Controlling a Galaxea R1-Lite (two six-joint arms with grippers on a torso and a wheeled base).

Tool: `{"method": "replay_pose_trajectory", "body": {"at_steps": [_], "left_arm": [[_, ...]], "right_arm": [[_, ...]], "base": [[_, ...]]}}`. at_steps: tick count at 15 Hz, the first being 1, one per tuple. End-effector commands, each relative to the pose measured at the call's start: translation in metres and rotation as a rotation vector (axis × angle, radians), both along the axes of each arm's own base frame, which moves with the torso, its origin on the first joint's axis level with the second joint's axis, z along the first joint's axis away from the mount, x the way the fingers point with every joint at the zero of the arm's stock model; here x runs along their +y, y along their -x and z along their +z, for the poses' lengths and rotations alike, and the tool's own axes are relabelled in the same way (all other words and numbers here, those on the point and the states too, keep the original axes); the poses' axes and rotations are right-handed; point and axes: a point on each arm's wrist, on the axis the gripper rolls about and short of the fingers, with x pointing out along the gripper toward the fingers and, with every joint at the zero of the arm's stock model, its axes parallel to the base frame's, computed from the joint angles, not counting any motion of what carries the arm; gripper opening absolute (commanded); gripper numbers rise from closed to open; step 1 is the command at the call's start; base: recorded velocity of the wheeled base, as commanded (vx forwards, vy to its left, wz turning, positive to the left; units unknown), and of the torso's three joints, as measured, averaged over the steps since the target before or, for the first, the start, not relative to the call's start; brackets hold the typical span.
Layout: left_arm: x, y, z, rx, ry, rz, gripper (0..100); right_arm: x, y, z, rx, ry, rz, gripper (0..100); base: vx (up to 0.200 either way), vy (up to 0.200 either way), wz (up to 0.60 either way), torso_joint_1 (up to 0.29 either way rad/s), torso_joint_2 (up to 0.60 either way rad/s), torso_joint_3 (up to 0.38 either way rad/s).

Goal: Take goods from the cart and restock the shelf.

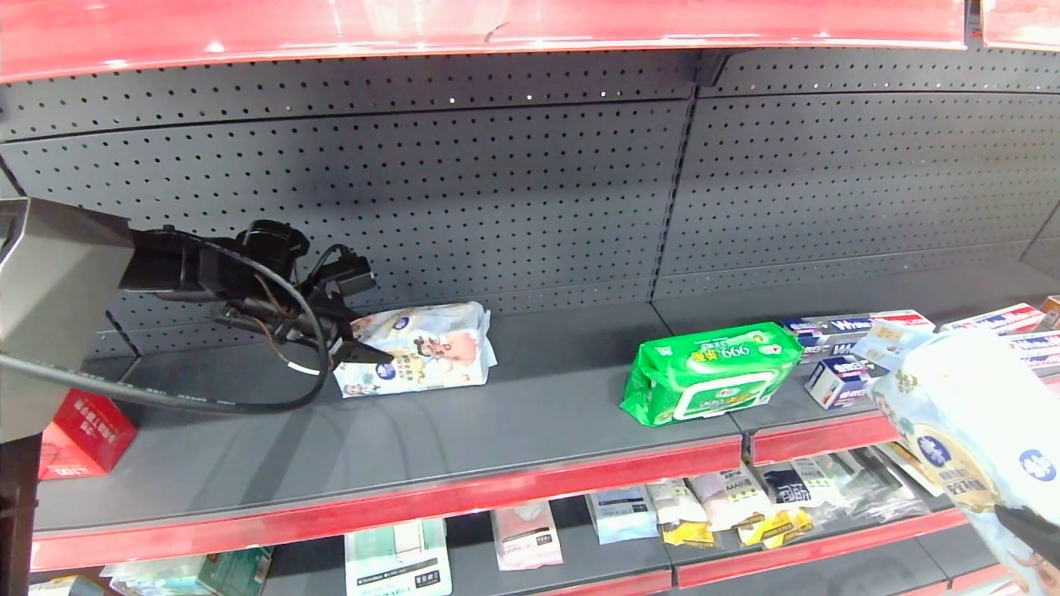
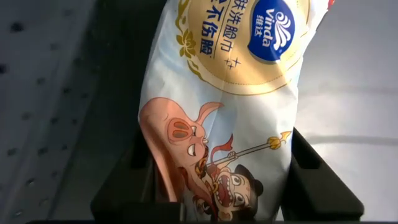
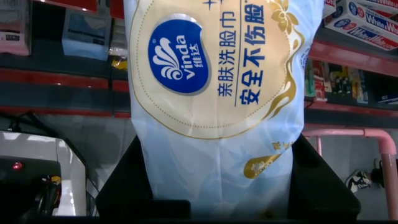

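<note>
**Q:** What does the left claw hold, and why that way?

**A:** Your left claw (image 1: 362, 351) is clamped on one end of a white pack (image 1: 426, 348). In the left wrist view its black fingers (image 2: 134, 180) press both flanks. The pack lies flat on the shelf (image 1: 538, 414), near the back wall. An end grip probably lets you lay it flat and then draw the claw out sideways. Placement is not done yet.

**Q:** And the right claw?

**A:** Your right claw (image 1: 1031, 526) is closed around the lower end of a second pack (image 1: 969, 422). It holds the pack upright in front of the shelf, at 4 o'clock from the green pack (image 1: 710, 370). Held upright, it likely stays clear of the shelf edge until you pick a slot.

**Q:** Where should it go?

**A:** The white pack sits at 9 o'clock from the green pack, well apart, with bare board between them. Small boxes (image 1: 836, 364) sit just beside the green pack at 3 o'clock, and a red box (image 1: 83, 434) lies at 8 o'clock from the left claw. Like goods belong together, so aim for the white pack's 3 o'clock side. The soft wrap may buckle, so set it down gently.
</note>
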Motion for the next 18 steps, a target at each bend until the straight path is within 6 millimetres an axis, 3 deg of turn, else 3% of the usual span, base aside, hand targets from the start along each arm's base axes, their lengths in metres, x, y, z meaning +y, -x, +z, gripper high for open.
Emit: {"method": "replay_pose_trajectory", "body": {"at_steps": [1,7,8,9,13,18], "left_arm": [[0.006,0.016,0.015,-0.006,0.007,0.009,0],[0.033,0.058,0.026,0.018,0.021,0.049,0],[0.033,0.058,0.026,0.018,0.021,0.049,0],[0.034,0.073,0.026,0.022,0.053,0.037,0],[0.042,0.100,0.019,0.012,0.053,0.011,0],[0.041,0.115,0.009,-0.046,0.056,0.006,0]], "right_arm": [[0.000,0.000,0.000,0.001,-0.001,-0.001,0],[0.000,0.001,-0.001,0.001,0.000,0.000,0],[0.000,0.001,-0.001,0.001,0.000,0.000,0],[0.000,0.001,-0.001,0.000,0.000,0.002,0],[0.000,0.001,0.000,-0.002,0.000,0.003,0],[0.000,0.003,-0.002,-0.003,0.001,0.005,0]], "base": [[0.000,0.000,0.00,0.000,0.00,0.000],[0.000,0.000,0.00,0.000,0.00,0.000],[0.000,0.000,0.00,0.000,0.00,0.000],[0.000,0.000,0.00,0.000,0.00,0.000],[0.000,0.000,0.00,0.000,0.00,0.000],[0.000,0.000,0.00,0.000,0.00,0.000]]}}
